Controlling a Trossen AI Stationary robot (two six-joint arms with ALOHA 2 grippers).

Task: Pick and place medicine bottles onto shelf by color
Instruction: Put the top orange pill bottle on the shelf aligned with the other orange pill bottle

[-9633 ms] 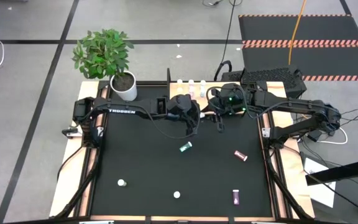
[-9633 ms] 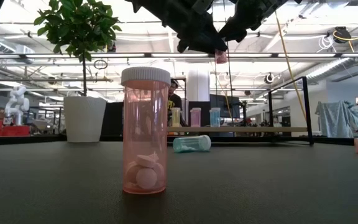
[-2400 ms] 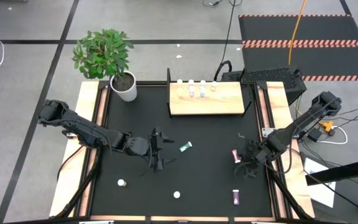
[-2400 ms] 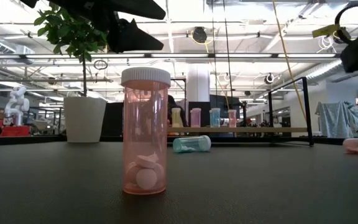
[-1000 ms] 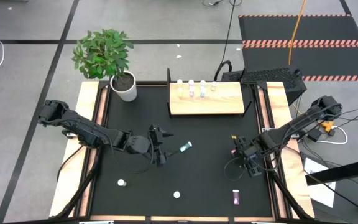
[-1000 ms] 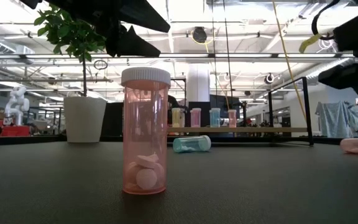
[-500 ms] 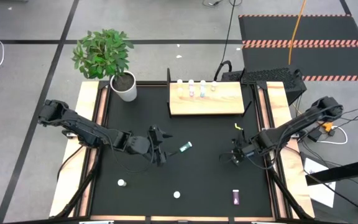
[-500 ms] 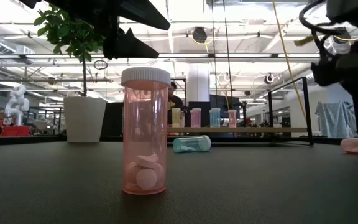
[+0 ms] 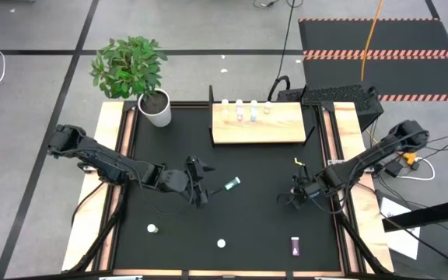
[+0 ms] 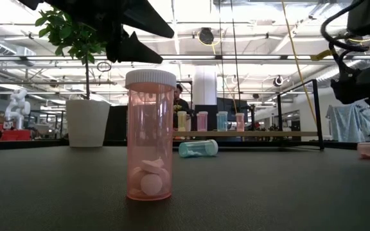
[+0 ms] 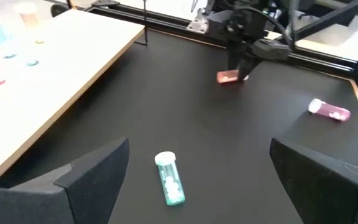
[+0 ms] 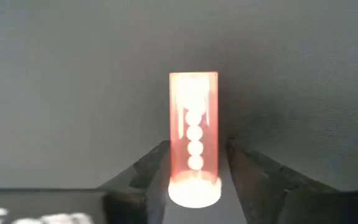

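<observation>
A pink bottle lies on its side on the black table at the right. My right gripper points down over it, one finger on each side of its white-capped end, and hides it in the high view. A teal bottle lies on its side mid-table. My left gripper hovers just left of it, wide open and holding nothing. The light-wood shelf lies at the far side, with several bottles standing along its far edge. My right gripper's fingers come from above and stand close along both long sides of the pink bottle at its cap end. The bottle lies flat on the table. Whether the fingers touch it, I cannot tell.
A magenta bottle lies near the front right. Two capped bottles stand upright near the front edge and the front left. A white plant pot stands at the far left corner. The black table is bare between the bottles.
My right gripper has gone a little toward the table's left and tipped down over the pink bottle, which it now covers in the high view. The bottle has stayed where it lay.
</observation>
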